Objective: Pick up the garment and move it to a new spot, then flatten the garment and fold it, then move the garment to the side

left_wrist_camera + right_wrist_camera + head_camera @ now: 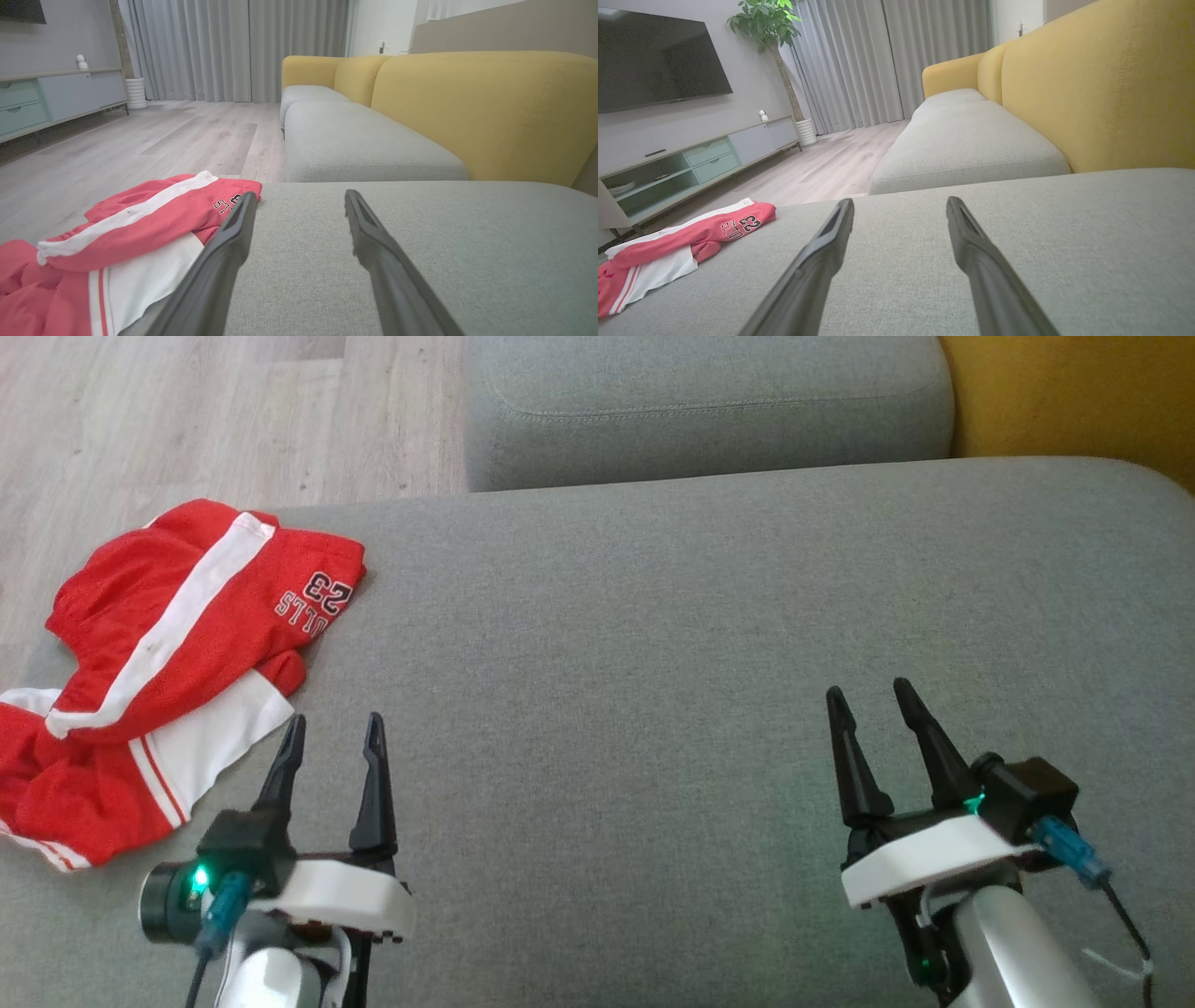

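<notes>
Two empty hands (336, 719) (867, 687), crumpled garment (187, 616)

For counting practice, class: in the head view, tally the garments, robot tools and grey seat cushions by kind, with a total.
Garments: 1, the red-and-white garment
Tools: 2, left tool and right tool, both open
Grey seat cushions: 2, near cushion and far cushion
Total: 5
</notes>
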`<state>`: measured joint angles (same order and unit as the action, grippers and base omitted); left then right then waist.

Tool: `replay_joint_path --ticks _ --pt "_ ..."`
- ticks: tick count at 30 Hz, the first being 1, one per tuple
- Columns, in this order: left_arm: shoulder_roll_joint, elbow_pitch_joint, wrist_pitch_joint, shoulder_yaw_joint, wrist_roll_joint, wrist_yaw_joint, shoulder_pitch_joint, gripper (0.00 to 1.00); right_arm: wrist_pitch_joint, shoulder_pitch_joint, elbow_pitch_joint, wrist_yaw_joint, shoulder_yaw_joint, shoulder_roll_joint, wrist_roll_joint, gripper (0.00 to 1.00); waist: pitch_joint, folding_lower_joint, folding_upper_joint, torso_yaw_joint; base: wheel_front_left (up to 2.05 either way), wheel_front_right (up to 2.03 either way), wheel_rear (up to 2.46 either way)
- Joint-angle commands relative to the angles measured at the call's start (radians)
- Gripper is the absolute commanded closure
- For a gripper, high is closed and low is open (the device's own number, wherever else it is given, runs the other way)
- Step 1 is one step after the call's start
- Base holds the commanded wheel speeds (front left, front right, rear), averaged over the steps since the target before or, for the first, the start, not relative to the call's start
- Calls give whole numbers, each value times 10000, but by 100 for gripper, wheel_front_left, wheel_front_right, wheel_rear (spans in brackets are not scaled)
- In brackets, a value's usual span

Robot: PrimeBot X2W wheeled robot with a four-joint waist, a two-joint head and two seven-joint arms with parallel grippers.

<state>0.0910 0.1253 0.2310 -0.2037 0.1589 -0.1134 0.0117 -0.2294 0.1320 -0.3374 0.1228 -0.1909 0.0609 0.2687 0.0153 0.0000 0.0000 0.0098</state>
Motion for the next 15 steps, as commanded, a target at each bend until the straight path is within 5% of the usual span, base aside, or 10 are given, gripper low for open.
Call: replay_joint_path --ticks 1,15 --pt "57 -407 136 340 -277 12 615 0 -150 551 294 75 -268 -76 -246 0 5 0 0 -3 0 0 0" --pt "-151 -349 308 640 -923 153 597 0 -323 614 124 79 -253 -102 -863 0 59 0 0 -19 0 0 0"
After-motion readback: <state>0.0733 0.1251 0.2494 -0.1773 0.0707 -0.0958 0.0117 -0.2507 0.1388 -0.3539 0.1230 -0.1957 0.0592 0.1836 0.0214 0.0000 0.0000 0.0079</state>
